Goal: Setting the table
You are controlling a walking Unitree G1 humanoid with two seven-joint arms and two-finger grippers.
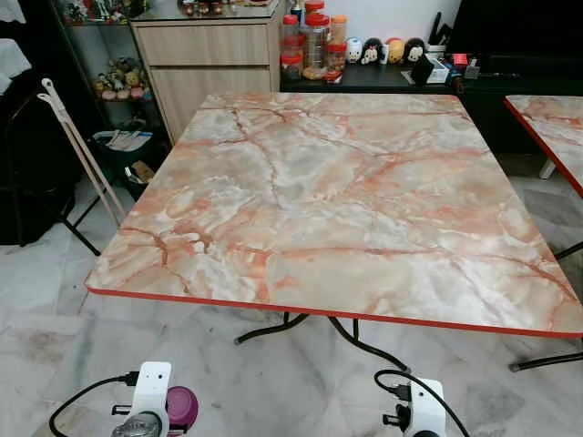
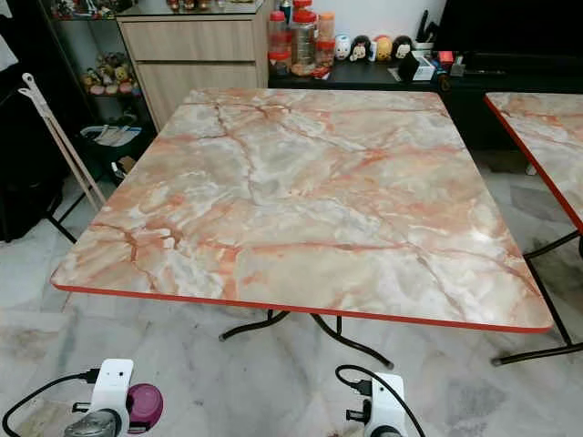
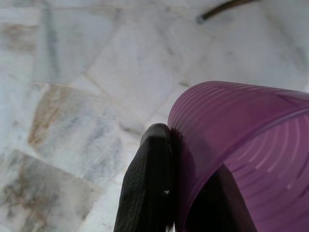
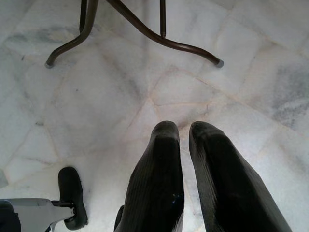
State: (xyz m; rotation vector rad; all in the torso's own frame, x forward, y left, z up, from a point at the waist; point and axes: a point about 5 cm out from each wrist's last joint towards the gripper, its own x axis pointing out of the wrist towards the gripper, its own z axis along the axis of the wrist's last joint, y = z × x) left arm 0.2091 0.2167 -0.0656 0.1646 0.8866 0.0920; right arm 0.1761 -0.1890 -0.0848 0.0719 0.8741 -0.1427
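Observation:
A square table [image 1: 346, 200] with a pink and grey marbled top and a red edge stands bare in front of me. Low at my left side I hold a ribbed purple cup [image 3: 241, 145], which also peeks out beside my left wrist [image 1: 146, 401] as the cup [image 1: 181, 408]. My left gripper [image 3: 186, 154] is shut on the cup's rim, one finger [image 3: 154, 159] outside the wall and the other inside. My right gripper [image 4: 184, 133] hangs low over the marble floor, slightly open, holding nothing.
The table's dark curved legs [image 4: 145, 34] splay over the floor just ahead. A second marbled table [image 1: 556, 127] stands at the right. Behind are a wooden cabinet [image 1: 209, 55], jars [image 1: 314, 45] on a black counter, and a white folding rack [image 1: 77, 155] at the left.

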